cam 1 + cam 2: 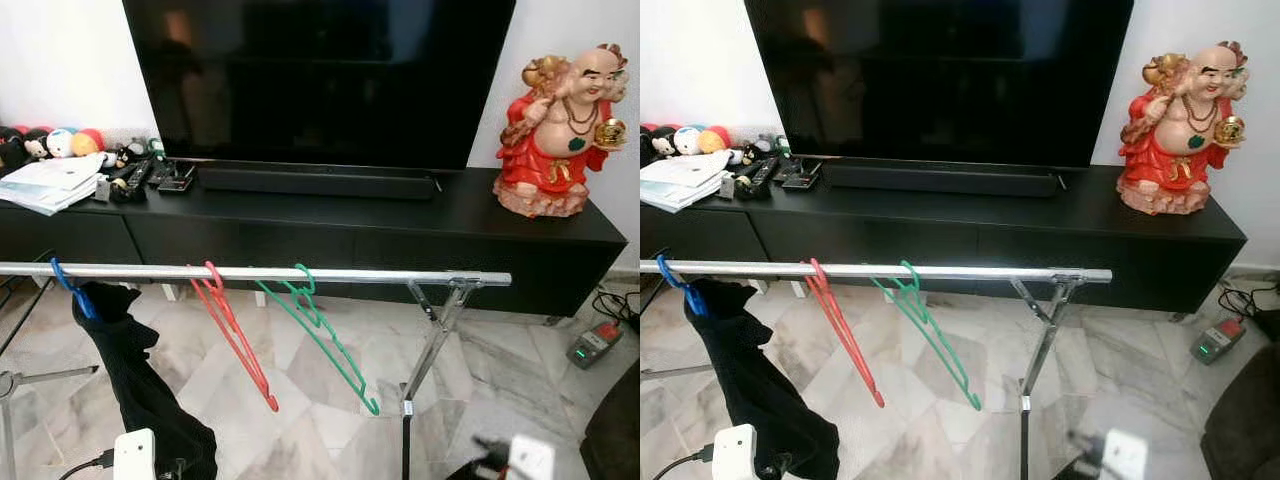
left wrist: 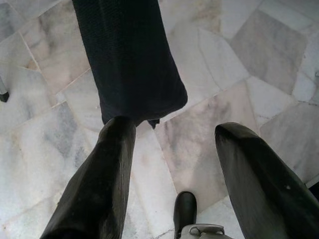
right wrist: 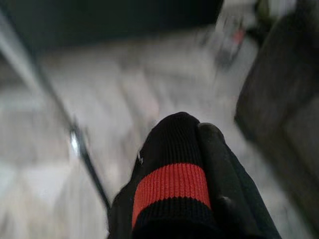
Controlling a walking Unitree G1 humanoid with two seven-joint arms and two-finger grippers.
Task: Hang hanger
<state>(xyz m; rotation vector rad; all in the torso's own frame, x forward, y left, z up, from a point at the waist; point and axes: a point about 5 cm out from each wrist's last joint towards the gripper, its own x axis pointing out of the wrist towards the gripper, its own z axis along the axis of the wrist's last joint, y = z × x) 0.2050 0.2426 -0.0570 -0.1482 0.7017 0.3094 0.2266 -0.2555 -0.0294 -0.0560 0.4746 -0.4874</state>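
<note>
Low in frame, the left end effector (image 2: 169,164) gapes empty; red (image 1: 236,335) and green plastic hangers (image 1: 325,335) hook the silver rail (image 1: 300,273); right end effector holds black fabric with a red stripe.

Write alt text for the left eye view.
A silver rail holds a red hanger, a green hanger and a blue hanger with a black garment, before a black TV cabinet.

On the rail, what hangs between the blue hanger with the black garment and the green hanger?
A red hanger hangs on the rail between the blue hanger and the green hanger, seen in both eye views.
</note>
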